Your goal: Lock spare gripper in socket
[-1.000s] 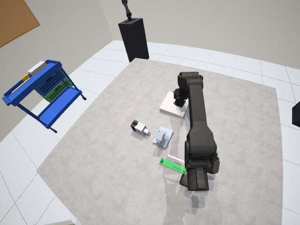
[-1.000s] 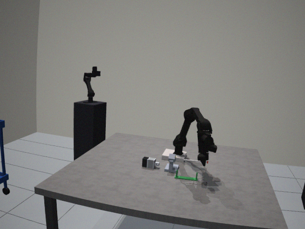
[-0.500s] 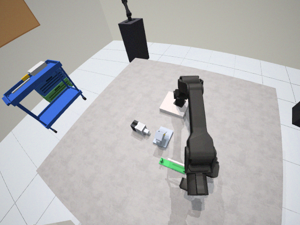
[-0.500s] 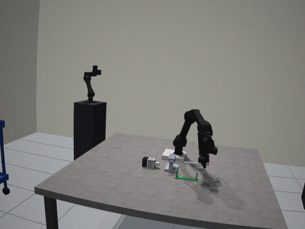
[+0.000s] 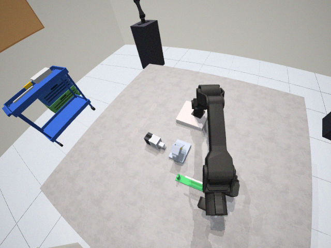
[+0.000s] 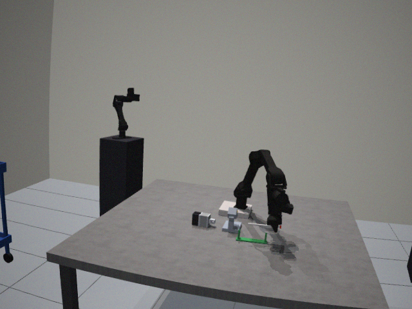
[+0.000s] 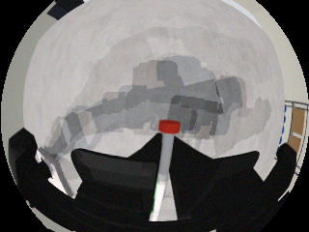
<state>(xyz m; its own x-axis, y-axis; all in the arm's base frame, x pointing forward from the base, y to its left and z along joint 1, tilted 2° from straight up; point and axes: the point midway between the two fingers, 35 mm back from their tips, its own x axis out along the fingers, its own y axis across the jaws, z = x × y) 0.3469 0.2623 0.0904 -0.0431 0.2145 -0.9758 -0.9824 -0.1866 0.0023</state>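
Observation:
My gripper (image 6: 275, 228) (image 7: 163, 137) points down and is shut on the lock pin (image 5: 194, 180) (image 6: 257, 224) (image 7: 164, 166). The pin is a thin white rod lying roughly level, with a red head (image 7: 169, 127) beyond the fingers. Its free end is above the green cradle (image 5: 188, 182) (image 6: 252, 240), clear of the mount. In the top view the arm hides the fingers and the head. The blue-grey mount (image 5: 177, 150) (image 6: 231, 219) stands upright with its socket empty. The spare gripper (image 5: 154, 140) (image 6: 203, 219), black and grey with a pale spigot, lies beside it, spigot towards the mount.
The arm's pale base plate (image 5: 186, 120) (image 6: 225, 209) is behind the mount. The green cradle has an upright post at each end, in front of the mount. A blue cart (image 5: 66, 114) and a black pedestal (image 5: 148, 42) (image 6: 121, 169) with another arm stand off the table.

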